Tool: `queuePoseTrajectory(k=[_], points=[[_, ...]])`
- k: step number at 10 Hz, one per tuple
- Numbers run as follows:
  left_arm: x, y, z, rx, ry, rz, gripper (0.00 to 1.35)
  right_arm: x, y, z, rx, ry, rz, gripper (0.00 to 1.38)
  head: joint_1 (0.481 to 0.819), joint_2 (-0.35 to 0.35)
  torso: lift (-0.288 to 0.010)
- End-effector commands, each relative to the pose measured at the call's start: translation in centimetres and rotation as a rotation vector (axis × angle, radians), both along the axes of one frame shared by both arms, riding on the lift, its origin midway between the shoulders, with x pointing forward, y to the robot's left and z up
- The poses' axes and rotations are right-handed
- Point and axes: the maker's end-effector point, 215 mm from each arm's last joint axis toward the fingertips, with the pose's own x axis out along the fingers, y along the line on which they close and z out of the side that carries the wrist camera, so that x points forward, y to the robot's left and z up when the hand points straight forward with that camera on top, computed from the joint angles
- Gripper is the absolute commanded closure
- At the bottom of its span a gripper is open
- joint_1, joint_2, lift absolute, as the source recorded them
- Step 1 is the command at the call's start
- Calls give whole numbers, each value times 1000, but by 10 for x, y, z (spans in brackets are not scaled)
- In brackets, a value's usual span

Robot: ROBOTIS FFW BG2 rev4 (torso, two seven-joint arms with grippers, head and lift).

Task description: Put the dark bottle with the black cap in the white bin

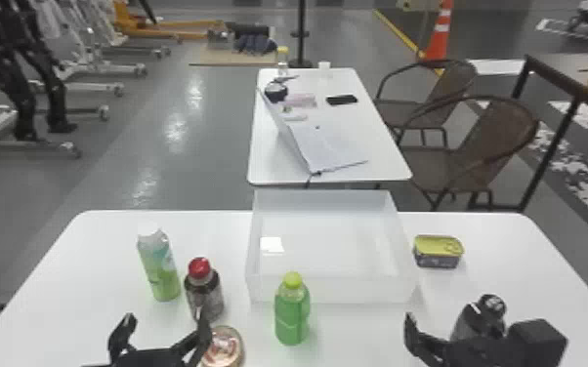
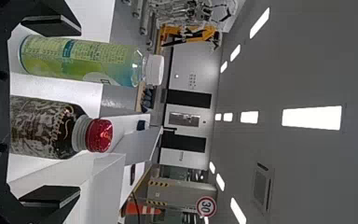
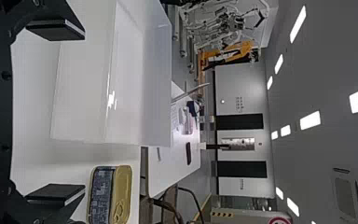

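In the head view the dark bottle with the black cap [image 1: 492, 305] is at the right front of the table, its lower part hidden behind my right gripper [image 1: 434, 344]. The white bin [image 1: 332, 289] stands at the table's middle, left of and beyond that gripper. My right gripper [image 3: 74, 112] is open in the right wrist view, nothing between its fingers, facing the bin [image 3: 81, 93]. At the front left, my left gripper [image 1: 167, 322] stands open, just short of a red-capped bottle [image 1: 205, 297]. The left wrist view has my left gripper [image 2: 77, 111] open too.
A green bottle [image 1: 292, 312] stands before the bin. Left of the bin is a blue-green bottle [image 1: 158, 268] with a white cap. A round can [image 1: 223, 346] sits beside the left gripper, and a gold-lidded tin [image 1: 438, 254] lies right of the bin.
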Motion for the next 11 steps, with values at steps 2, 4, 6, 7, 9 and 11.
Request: queuePoseTrajectory(k=[2,4,6,7,9,11], points=[[1,-1,1,4,-3,-3,107,0,0,0,1,0,0,139,549,0,-100],[0,-1,1,3,-3,-5,107,0,0,-1,1,2,-1,139,549,0,-100],[0,-1,2,5,-5,-5,107,0,0,-1,4,2,-1,139,549,0,-100],[0,-1,2,5,-5,-5,107,0,1,-1,4,2,1,139,549,0,-100],[0,-2,2,6,-5,-7,107,0,0,0,4,0,-1,139,549,0,-100],[1,-2,2,7,-6,-8,107,0,1,3,2,-5,0,139,549,0,-100]])
